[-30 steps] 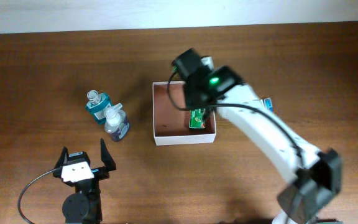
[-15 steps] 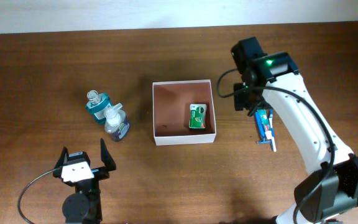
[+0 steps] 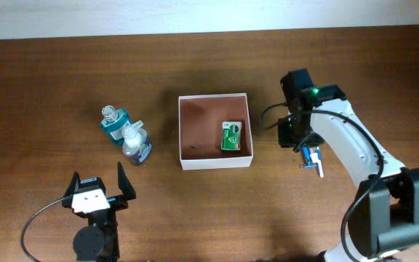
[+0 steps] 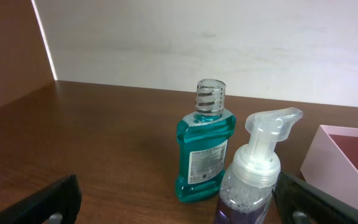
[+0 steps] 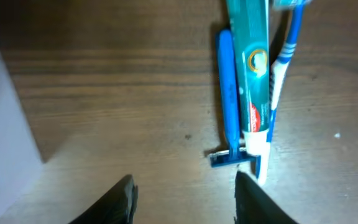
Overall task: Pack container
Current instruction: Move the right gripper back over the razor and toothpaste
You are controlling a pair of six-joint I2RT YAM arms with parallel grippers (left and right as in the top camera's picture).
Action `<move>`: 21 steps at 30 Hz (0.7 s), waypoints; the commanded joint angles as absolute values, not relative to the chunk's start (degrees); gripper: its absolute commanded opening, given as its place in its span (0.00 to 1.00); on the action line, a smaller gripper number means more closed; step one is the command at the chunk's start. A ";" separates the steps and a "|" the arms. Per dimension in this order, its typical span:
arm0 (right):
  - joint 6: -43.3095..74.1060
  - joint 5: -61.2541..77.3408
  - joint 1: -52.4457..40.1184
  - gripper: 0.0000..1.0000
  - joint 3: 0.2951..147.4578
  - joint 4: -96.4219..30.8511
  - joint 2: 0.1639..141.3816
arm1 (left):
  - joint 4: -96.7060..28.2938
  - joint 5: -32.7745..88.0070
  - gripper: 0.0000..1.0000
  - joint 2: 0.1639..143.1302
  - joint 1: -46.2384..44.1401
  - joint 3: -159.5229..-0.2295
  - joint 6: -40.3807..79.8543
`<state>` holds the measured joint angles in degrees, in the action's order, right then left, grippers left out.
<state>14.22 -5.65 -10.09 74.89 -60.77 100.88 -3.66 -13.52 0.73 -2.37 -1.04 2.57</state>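
The container (image 3: 185,131), a white box with a reddish-brown inside, stands mid-table with a green packet (image 3: 231,136) lying in its right half. My right gripper (image 3: 297,138) hangs to the right of it, just left of a teal toothpaste tube (image 5: 253,62), a blue razor (image 5: 226,106) and a toothbrush (image 5: 279,74) lying side by side. In the right wrist view this gripper (image 5: 185,180) is open, with only bare table between its fingers. My left gripper (image 3: 98,175) rests open near the front left edge, facing a teal mouthwash bottle (image 4: 205,149) and a purple foam pump bottle (image 4: 257,180).
The two bottles (image 3: 126,135) stand close together left of the container. The container's white wall (image 5: 5,99) fills the left side of the right wrist view. A black cable (image 3: 38,218) loops beside the left arm's base.
My right arm swung from above the container to its right side, then settled lower over the toothpaste, razor and toothbrush, its jaws narrowing. The green packet stays in the container. The left arm is still.
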 commanded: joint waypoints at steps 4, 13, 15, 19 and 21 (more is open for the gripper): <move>10.81 -5.08 -6.04 0.44 68.88 -55.37 100.88 | -3.51 -12.88 0.99 0.40 -2.07 -0.51 1.65; 6.15 -5.10 -4.71 0.38 67.48 -55.02 100.97 | -3.51 -12.88 0.99 0.40 -2.07 -0.51 1.65; 6.15 -5.13 -4.73 0.35 67.48 -54.76 100.99 | -3.51 -12.88 0.99 0.40 -2.07 -0.51 1.65; 6.15 -5.13 -4.73 0.29 67.40 -53.87 100.99 | -3.51 -12.88 0.99 0.40 -2.07 -0.51 1.65; 6.15 -5.13 -4.73 0.29 67.40 -53.49 100.99 | -3.51 -12.91 0.99 0.40 -2.07 -0.51 1.65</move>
<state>6.76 -5.43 -5.02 67.85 -53.95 100.88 -3.64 -13.52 0.73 -2.37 -1.04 2.57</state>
